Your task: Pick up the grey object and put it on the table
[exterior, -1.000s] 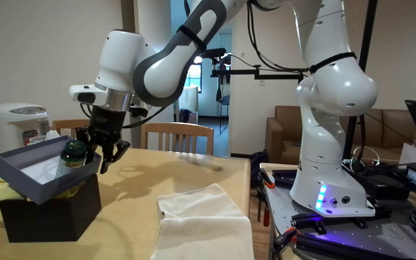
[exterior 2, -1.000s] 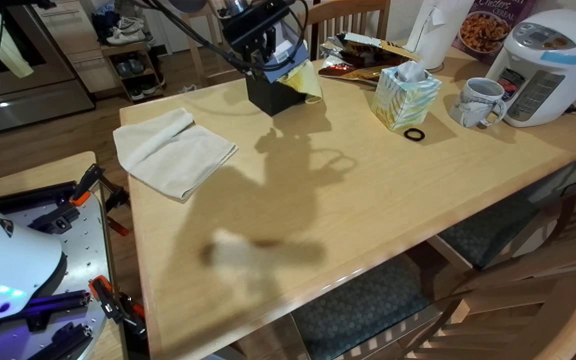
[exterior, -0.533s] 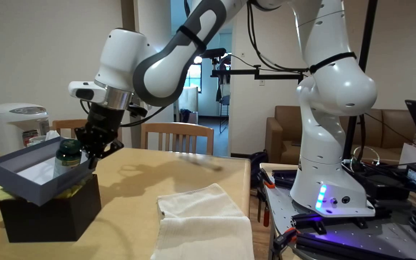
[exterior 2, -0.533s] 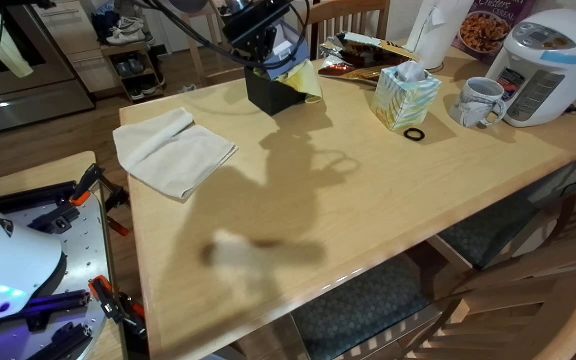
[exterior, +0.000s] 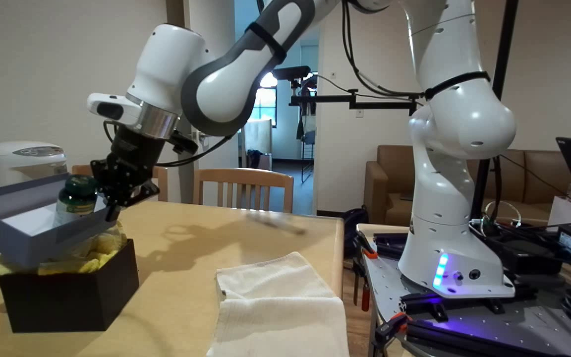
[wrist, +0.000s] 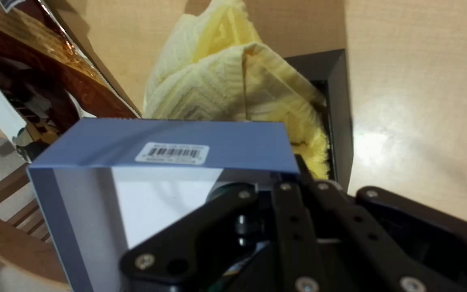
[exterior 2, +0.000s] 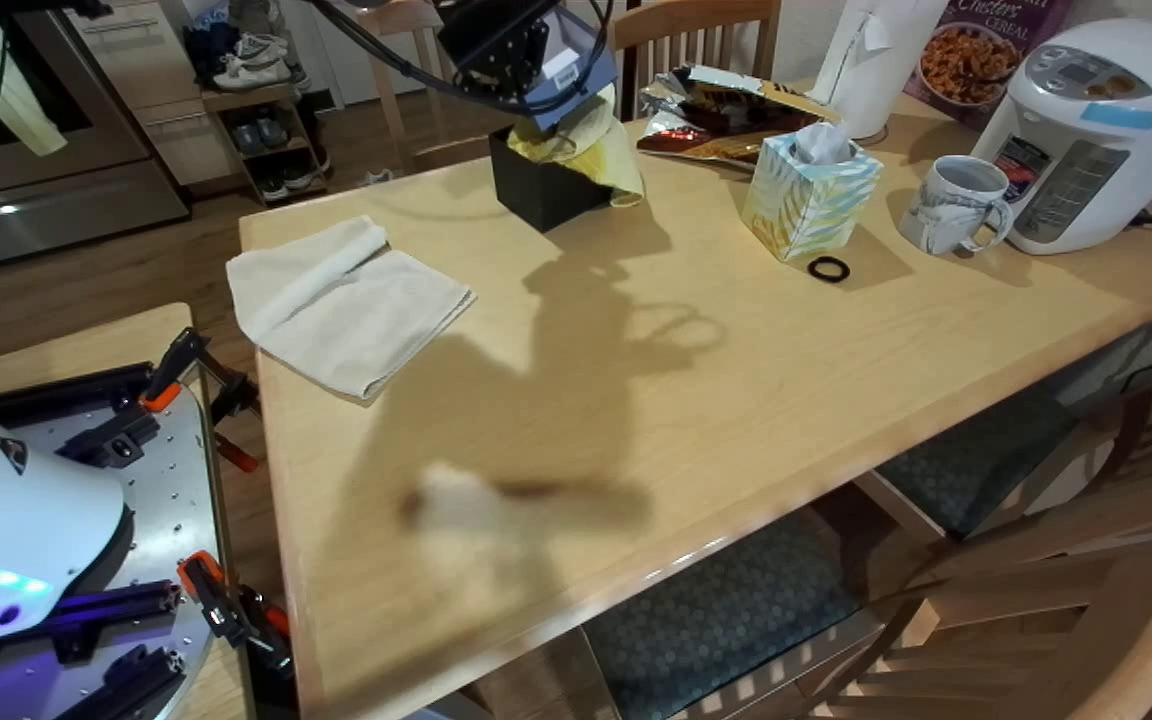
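Note:
The grey object is a shallow square tray [exterior: 70, 237] with a white inside floor, raised and tilted over the black box; its blue-grey wall with a barcode label fills much of the wrist view [wrist: 217, 138]. A green bottle [exterior: 77, 202] with a dark green cap stands inside it, beside the gripper. My gripper [exterior: 108, 210] is shut on the tray's near wall, one finger inside and one outside; the fingers also show in the wrist view [wrist: 286, 178]. I cannot tell whether the tray's low side still touches the cloth. The table [exterior: 191, 258] lies below.
A black box [exterior: 67, 302] holding a yellow cloth [exterior: 89, 253] stands under the tray. A folded white cloth [exterior: 280, 307] lies near the table's end. A tissue box [exterior 2: 806, 200], mug [exterior 2: 956, 205], black ring [exterior 2: 828, 268], foil bag [exterior 2: 706, 120] and water boiler [exterior 2: 1106, 130] stand farther along.
My gripper has closed from open onto the tray's wall. It has then tilted and moved up and away from the robot base, lifting the tray with the bottle and uncovering more yellow cloth.

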Robot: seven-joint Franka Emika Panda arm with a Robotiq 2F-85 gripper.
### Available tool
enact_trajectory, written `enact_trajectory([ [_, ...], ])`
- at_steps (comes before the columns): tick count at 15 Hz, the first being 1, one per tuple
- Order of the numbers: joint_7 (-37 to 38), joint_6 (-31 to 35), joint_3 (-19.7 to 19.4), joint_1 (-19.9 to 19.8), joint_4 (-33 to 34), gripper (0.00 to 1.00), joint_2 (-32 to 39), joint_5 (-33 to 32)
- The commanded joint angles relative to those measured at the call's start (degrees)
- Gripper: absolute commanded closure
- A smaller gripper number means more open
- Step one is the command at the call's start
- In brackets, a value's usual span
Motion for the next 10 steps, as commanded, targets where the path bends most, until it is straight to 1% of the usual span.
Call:
enact_trajectory([
  [1, 5.0, -1.9, 0.1, -0.9, -3.1, 0.99, -6.1, 2.1],
  [2, 5.2, -2.9, 0.4, -1.1, -3.9, 0.99, -7.4, 5.1],
  [4, 9.6, -8.3, -0.7, -1.2, -5.3, 0.99, -10.7, 5.9],
  [5, 8.5, -10.0, -0.2, -1.8, -6.1, 0.99, -12.1, 9.2],
  [7, 9.1, -15.8, -1.2, -1.5, -7.3, 0.99, -15.0, 13.3],
  [10, 11.1, -21.4, -3.4, -0.9, -9.4, 0.99, -18.6, 17.2],
])
